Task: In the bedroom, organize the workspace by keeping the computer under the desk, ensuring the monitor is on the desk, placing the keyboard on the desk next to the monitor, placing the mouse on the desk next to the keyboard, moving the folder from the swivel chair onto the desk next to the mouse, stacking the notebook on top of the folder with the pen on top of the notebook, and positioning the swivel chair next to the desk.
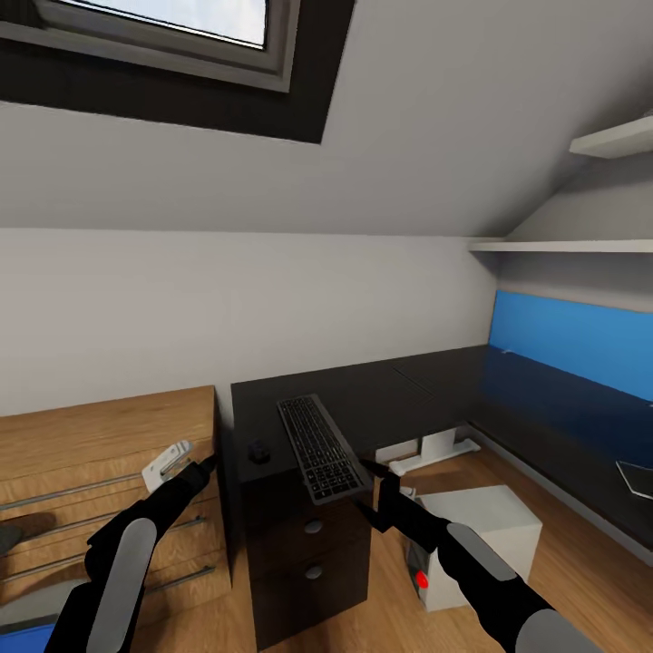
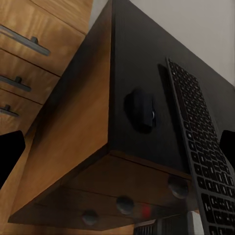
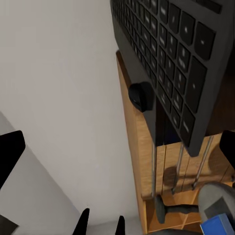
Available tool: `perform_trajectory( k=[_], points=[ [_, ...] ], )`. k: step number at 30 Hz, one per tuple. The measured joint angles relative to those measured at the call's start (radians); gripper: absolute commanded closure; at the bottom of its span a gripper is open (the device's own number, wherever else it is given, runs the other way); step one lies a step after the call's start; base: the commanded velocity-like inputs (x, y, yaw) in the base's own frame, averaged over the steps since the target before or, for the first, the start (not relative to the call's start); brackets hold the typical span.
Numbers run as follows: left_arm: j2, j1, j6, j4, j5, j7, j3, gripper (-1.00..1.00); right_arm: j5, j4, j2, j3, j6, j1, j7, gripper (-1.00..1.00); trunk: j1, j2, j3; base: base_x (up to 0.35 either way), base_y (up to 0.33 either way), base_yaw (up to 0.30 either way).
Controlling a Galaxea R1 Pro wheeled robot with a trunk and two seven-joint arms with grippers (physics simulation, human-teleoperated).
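Observation:
The keyboard lies lengthwise on the black drawer cabinet, its near end hanging over the front edge. Beside it sits a small dark mouse. My right gripper is open just beside the keyboard's overhanging end, holding nothing. To the left of the mouse, my left gripper hovers open and empty. The black-topped desk with its blue back panel runs along the right. On the floor beside it stands the light grey computer. A corner of the blue folder shows at bottom left.
A light-wood dresser with metal handles stands against the cabinet's left side. White shelves hang over the desk. A flat dark object with a pale edge lies on the desk, cut by the frame. Wooden floor lies in front of the cabinet.

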Motion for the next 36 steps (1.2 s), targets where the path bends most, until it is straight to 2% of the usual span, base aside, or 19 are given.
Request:
perform_trajectory(
  k=[19,23,28,36],
  points=[
    [0.001,0.0,0.0,0.0,-0.001,0.0,0.0,-1.0,0.003,-0.029,-0.004,0.001,-0.004,0.0,0.01,-1.0,0.0,0.0,0.0,-0.001,0.0,0.0],
    [0.001,0.0,0.0,0.0,-0.001,0.0,0.0,-1.0,0.015,-0.033,-0.004,0.002,-0.004,0.0,0.01,-1.0,0.0,0.0,0.0,0.0,0.0,0.0],
    [0.0,0.0,0.0,0.0,-0.001,0.0,0.0,-1.0,0.053,-0.039,-0.002,0.003,-0.004,0.0,0.01,-1.0,0.0,0.0,0.0,0.0,0.0,0.0],
    [0.0,0.0,0.0,0.0,-0.001,0.0,0.0,-1.0,0.069,-0.054,-0.002,0.003,-0.004,0.0,0.01,-1.0,0.0,0.0,0.0,0.0,0.0,0.0]
  ],
)
